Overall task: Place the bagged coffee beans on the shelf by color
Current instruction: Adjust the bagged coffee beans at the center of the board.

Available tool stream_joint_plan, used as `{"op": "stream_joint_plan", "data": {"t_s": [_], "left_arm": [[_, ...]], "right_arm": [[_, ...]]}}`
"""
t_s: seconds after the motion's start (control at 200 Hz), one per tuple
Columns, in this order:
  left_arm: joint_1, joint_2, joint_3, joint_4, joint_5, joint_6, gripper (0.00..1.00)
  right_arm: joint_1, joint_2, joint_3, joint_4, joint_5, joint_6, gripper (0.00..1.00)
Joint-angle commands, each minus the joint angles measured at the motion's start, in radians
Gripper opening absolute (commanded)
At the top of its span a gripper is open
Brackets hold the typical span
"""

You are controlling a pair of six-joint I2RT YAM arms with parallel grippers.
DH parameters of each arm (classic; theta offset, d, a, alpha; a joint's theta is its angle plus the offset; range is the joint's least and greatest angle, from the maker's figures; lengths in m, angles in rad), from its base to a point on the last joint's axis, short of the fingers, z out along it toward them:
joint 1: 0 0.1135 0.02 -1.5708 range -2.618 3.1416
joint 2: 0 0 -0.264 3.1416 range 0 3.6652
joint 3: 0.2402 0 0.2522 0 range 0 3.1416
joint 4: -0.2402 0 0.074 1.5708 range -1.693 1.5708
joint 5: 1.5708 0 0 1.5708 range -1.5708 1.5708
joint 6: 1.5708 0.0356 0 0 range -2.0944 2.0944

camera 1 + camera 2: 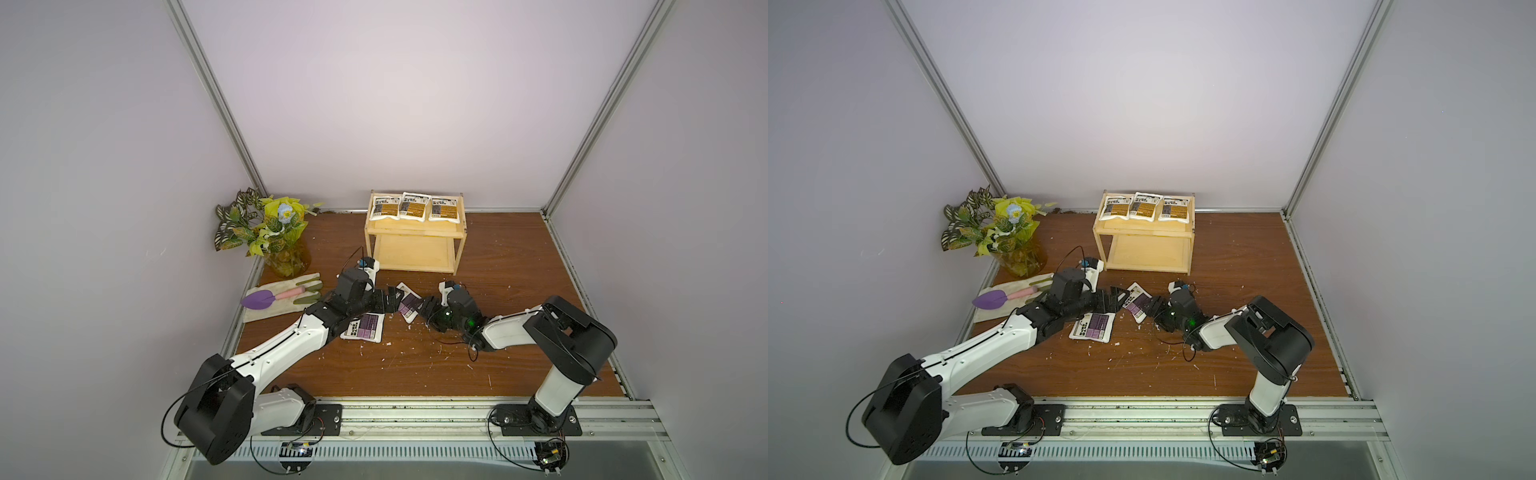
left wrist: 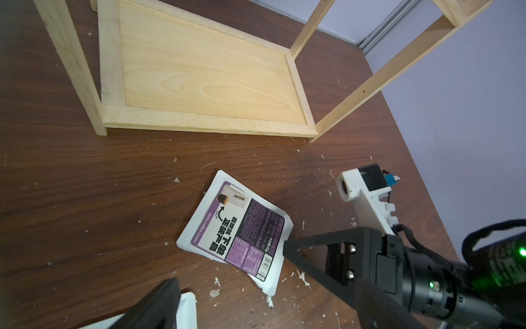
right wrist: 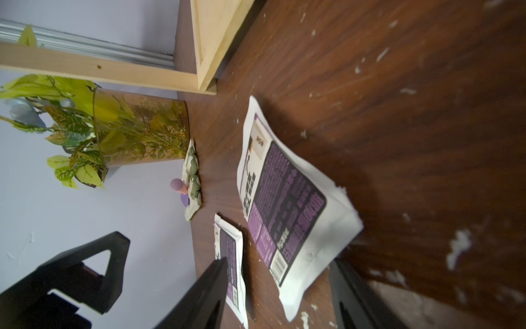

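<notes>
Scanning from the left, we had the plant (image 1: 266, 226) in its amber vase (image 1: 289, 262) off in the back corner. Just in front of it, a pale glove (image 1: 274, 309) lay with a purple trowel (image 1: 259, 300) on top. Next came the left end effector (image 1: 390, 299), well above the table (image 1: 498, 291). Only one of its fingers (image 2: 159, 307) showed clearly in the wrist view, but it was wide open. Partly under that arm, the flat purple pouch (image 1: 365, 328) lay label-up on the table. Just right of it, the tilted purple pouch (image 1: 409, 305) sat with one edge raised, between the two end effectors. Behind them, near the back wall, the shelf (image 1: 415, 235) carried three golden-brown pouches (image 1: 414, 205) side by side on its top tier. The right end effector (image 1: 424, 309) had its jaws spread apart, straddling the near end of the tilted purple pouch, and wasn't clamped on it. One of its fingers (image 2: 313, 256) sat right up against the pouch's edge.
</notes>
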Motion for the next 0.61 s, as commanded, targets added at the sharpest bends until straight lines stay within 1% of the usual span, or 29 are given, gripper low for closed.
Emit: {"op": "stream_joint_plan", "data": {"t_s": [0.0, 0.12, 0.325, 0.6], "left_arm": [[-0.008, 0.017, 0.011, 0.006, -0.011, 0.026, 1.00], [0.000, 0.046, 0.016, 0.009, -0.004, 0.040, 1.00], [0.075, 0.115, 0.037, 0.034, 0.112, 0.042, 0.99], [0.088, 0.192, 0.062, 0.056, 0.167, 0.071, 1.00]], "right_arm": [[-0.014, 0.015, 0.026, 0.025, -0.033, 0.001, 0.64], [-0.015, 0.020, 0.020, 0.032, -0.055, -0.002, 0.64], [-0.009, 0.033, -0.054, 0.139, -0.063, 0.064, 0.63], [0.009, 0.102, -0.065, 0.262, -0.063, 0.147, 0.60]]}}
